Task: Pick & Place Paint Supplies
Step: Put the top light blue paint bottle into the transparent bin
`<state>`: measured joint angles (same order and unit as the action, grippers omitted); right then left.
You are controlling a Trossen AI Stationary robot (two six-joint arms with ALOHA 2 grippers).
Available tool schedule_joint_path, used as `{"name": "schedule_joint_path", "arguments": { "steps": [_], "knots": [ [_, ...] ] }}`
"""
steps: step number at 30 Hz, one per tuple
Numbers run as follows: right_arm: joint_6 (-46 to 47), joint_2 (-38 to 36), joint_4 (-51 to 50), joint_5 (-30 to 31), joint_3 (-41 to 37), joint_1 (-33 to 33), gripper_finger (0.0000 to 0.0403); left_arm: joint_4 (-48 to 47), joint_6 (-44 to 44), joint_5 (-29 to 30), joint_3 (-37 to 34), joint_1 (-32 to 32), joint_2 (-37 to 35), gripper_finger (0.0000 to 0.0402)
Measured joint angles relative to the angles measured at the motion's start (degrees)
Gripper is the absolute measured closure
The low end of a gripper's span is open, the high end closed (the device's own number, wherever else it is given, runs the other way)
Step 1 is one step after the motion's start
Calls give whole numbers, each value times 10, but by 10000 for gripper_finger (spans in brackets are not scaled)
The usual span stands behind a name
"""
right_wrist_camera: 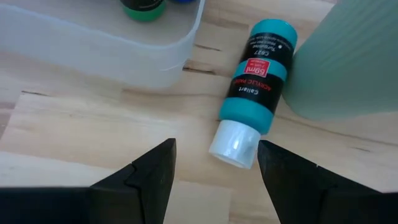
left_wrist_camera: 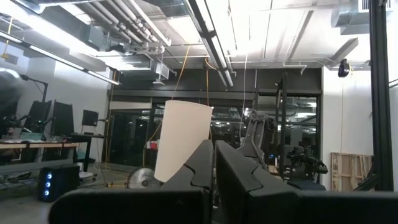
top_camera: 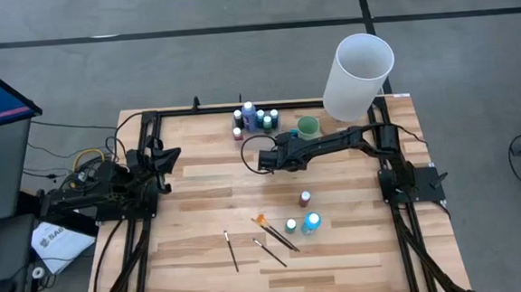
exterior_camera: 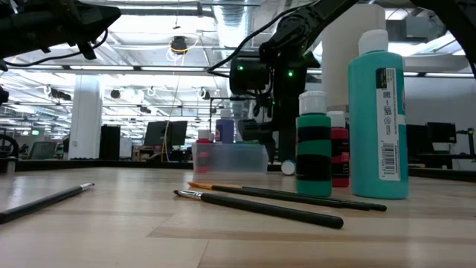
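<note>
My right gripper [right_wrist_camera: 214, 165] is open and hovers low over the table, touching nothing. Just ahead of its fingers, a teal paint bottle [right_wrist_camera: 258, 81] lies on its side, white cap [right_wrist_camera: 233, 144] toward the gripper. The bottle lies beside the pale green cup [right_wrist_camera: 348, 62]. In the high view this gripper [top_camera: 266, 157] is near the table's middle. Several bottles stand in a clear tray [top_camera: 254, 119] at the far edge. Three more bottles [top_camera: 305, 198] [top_camera: 292, 226] [top_camera: 312, 222] stand near the brushes [top_camera: 275, 231] [top_camera: 232, 251] [top_camera: 269, 251]. My left gripper [left_wrist_camera: 214, 162] is shut, parked at the left.
The tall white cylinder [top_camera: 357, 72] stands at the far right corner, behind the green cup [top_camera: 308, 127]. The clear tray's wall [right_wrist_camera: 99, 43] is close beside the lying bottle. Bare wood lies between the left arm [top_camera: 144, 167] and the brushes.
</note>
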<state>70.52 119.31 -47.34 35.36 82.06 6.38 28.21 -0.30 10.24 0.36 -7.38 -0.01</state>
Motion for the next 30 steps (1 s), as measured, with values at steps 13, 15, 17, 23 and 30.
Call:
{"name": "schedule_joint_path", "arguments": {
  "steps": [13,15,17,23,30],
  "knots": [
    [28,46,22,2,2,-4,181,2,0,1,0,0,0,400],
    [27,54,37,8,3,-5,182,2,0,-1,0,0,0,400],
    [26,55,32,7,7,-5,182,3,0,0,0,0,0,400],
    [25,49,-3,-12,24,-7,182,3,0,0,0,0,0,400],
    [16,10,-36,9,64,-19,182,4,0,0,0,0,0,400]
  ]
}}
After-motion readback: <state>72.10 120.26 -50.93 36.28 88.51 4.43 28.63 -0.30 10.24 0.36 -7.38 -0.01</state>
